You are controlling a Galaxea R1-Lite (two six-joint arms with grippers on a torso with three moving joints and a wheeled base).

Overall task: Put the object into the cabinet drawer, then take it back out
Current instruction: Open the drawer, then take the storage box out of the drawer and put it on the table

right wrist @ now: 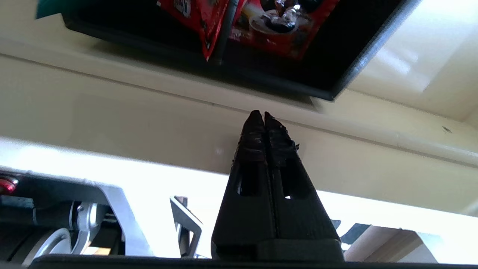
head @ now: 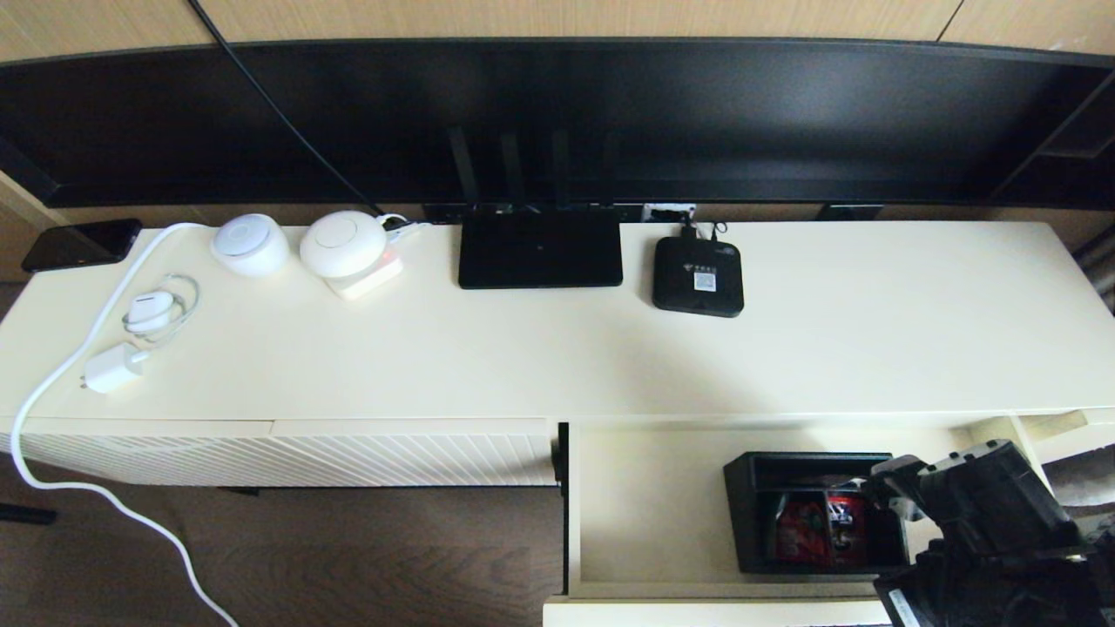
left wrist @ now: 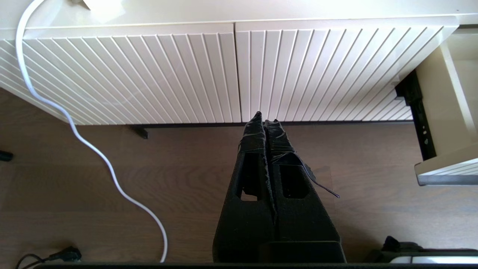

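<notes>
Inside the cabinet drawer [head: 653, 514], pulled open with its smooth cream floor showing, we see the object [head: 814, 514], a black rectangular box with dividers and glossy red packets, resting flat. Our right gripper [right wrist: 264, 114] sits at the drawer's front wall just beside the box, its tape-wrapped fingers pressed together, holding nothing. Our left gripper [left wrist: 265, 117], likewise pinched closed, hangs before the diagonally ribbed panel [left wrist: 149, 74].
</notes>
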